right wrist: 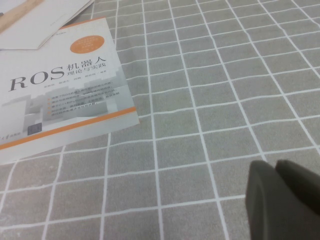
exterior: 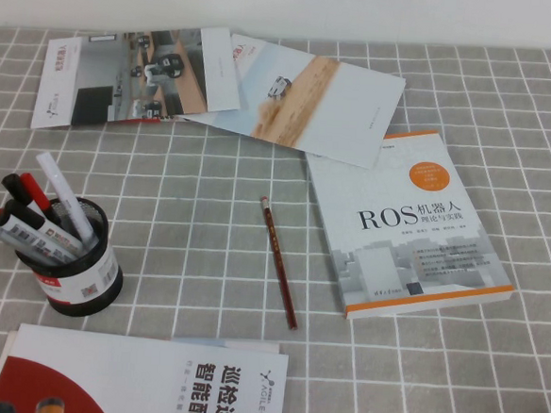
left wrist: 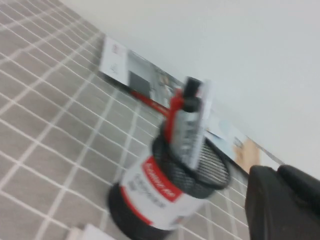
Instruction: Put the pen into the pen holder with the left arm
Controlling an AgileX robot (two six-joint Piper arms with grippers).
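Note:
The pen (exterior: 279, 263), a thin dark red stick with a pale tip at its far end, lies flat on the checked cloth in the middle of the table. The pen holder (exterior: 77, 273), a black mesh cup with a white label band, stands at the front left and holds several thick markers (exterior: 43, 214). Only a dark bit of my right arm shows in the high view, at the bottom right edge. In the left wrist view my left gripper (left wrist: 275, 171) is shut and empty, close beside the pen holder (left wrist: 165, 195). My right gripper (right wrist: 274, 167) is shut and empty over bare cloth.
A ROS book (exterior: 411, 225) lies right of the pen and also shows in the right wrist view (right wrist: 60, 85). Brochures (exterior: 293, 94) are spread along the back. A white and red booklet (exterior: 150, 382) lies at the front edge, next to the holder.

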